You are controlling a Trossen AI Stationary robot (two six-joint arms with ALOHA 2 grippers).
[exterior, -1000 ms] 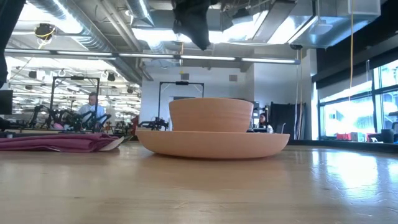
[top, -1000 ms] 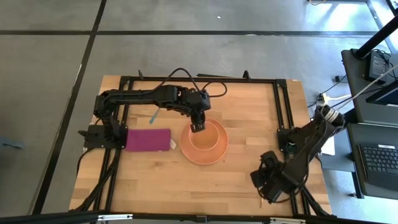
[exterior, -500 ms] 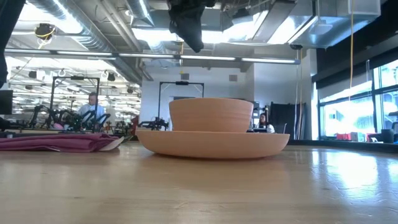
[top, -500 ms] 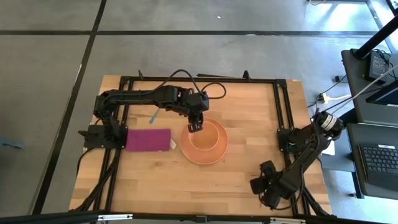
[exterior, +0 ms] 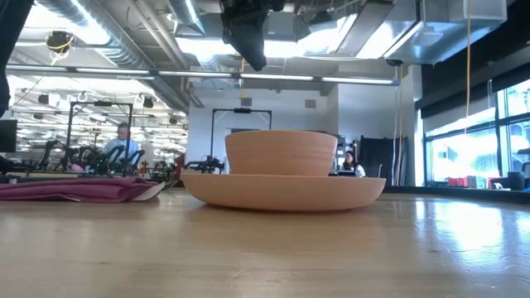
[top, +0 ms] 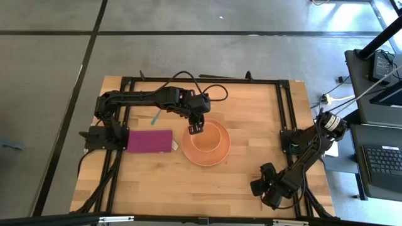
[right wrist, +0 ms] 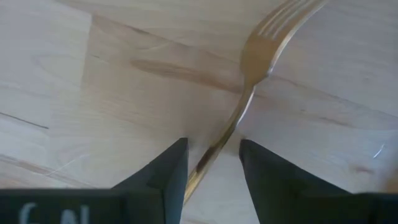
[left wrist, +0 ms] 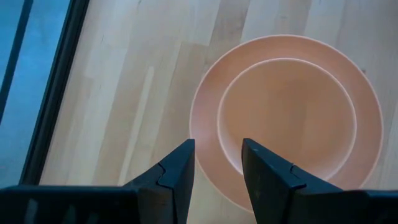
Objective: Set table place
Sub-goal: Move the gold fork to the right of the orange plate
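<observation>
The salmon-orange bowl sits inside the matching plate at mid-table; the low view shows the bowl on the plate. The magenta napkin lies flat left of the plate. The blue-handled spoon lies behind the napkin, partly under the left arm. My left gripper hovers open above the plate's far-left rim. My right gripper is open low over the table's near right; its fingers stand on either side of the gold fork's handle, which lies flat on the wood.
The light wood table has a black metal frame along its left, far and right sides. Bare wood lies right of the plate and toward the near edge. In the low view, a person sits far off in the room behind the table.
My left gripper has barely moved, staying open and high. My right arm has folded lower, and its gripper has shifted slightly toward the near-left. The dishes and napkin have stayed put.
</observation>
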